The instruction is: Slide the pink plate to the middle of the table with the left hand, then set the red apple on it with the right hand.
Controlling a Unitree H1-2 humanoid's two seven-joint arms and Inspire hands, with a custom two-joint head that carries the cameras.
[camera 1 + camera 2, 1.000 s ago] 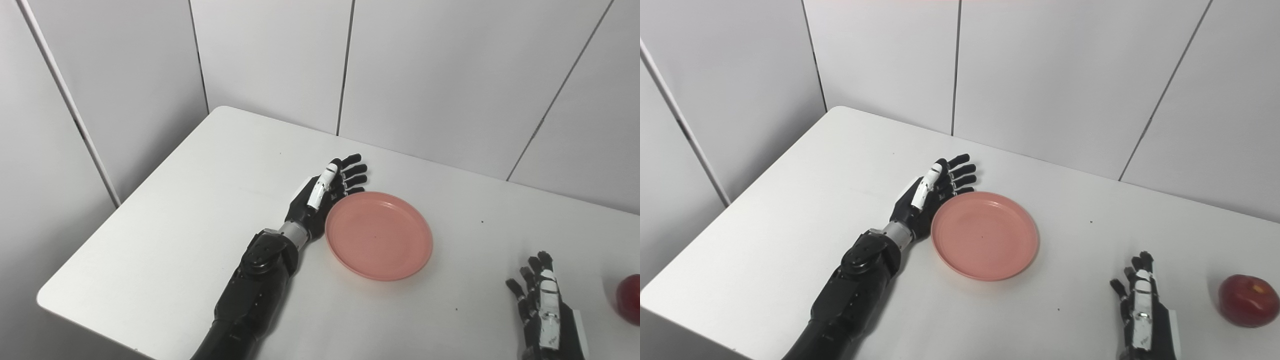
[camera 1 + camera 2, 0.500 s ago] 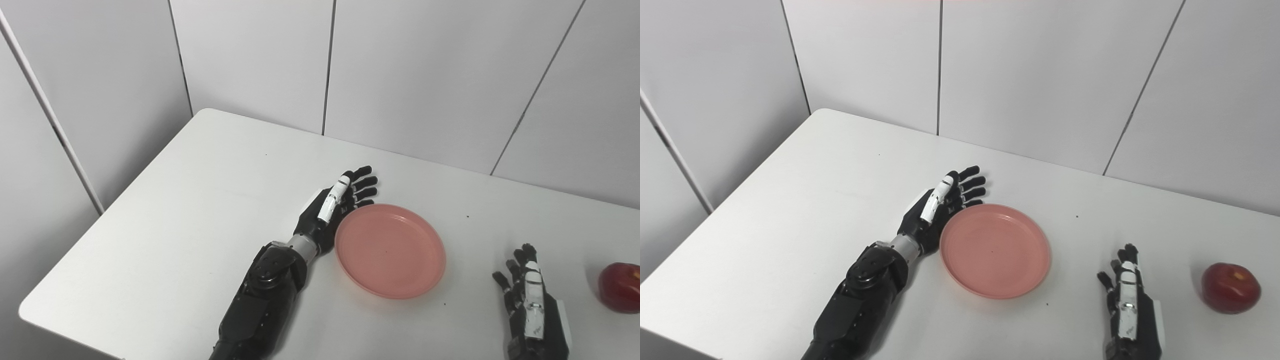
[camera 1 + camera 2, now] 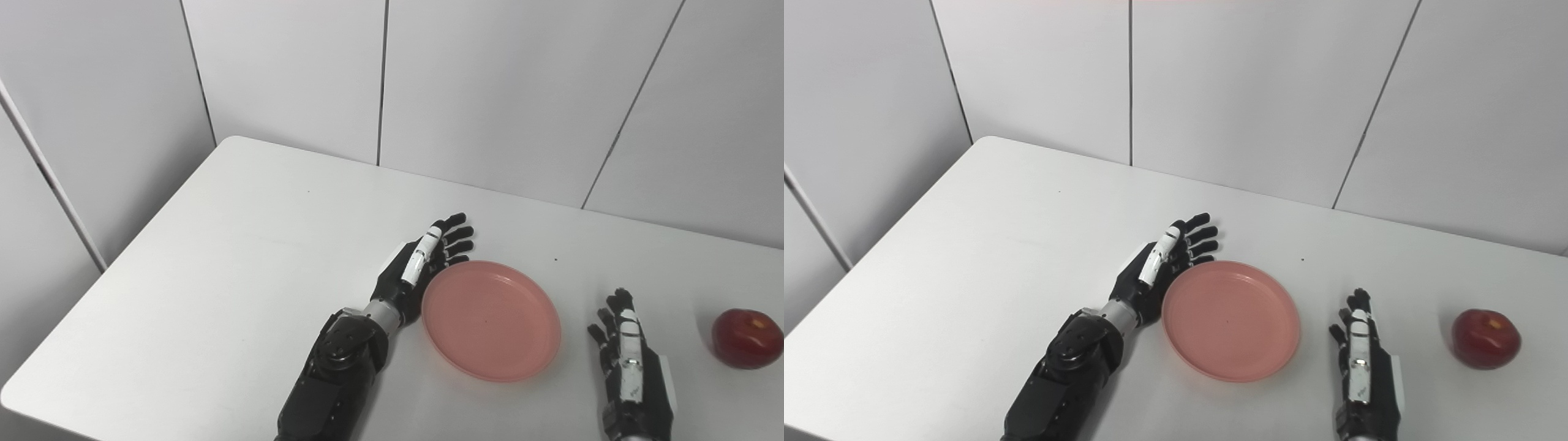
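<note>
The pink plate [image 3: 491, 317] lies flat on the white table [image 3: 245, 245], near its middle. My left hand [image 3: 422, 263] is open, on edge, its palm against the plate's left rim and its fingers stretched past the far-left rim. My right hand [image 3: 628, 361] is open and empty, resting low at the front, just right of the plate. The red apple [image 3: 746, 338] sits on the table to the right of my right hand, apart from it. The same scene shows in the right eye view: plate [image 3: 1231, 318], apple [image 3: 1485, 338].
White wall panels [image 3: 490, 92] stand right behind the table's far edge. The table's left corner and front-left edge [image 3: 37, 380] are in view.
The camera has turned right, so the wall, table and apple have shifted left in the picture, but the plate and my left hand have moved right and nearer the front. My left hand has stayed against the plate's left rim. My right hand stays low and open.
</note>
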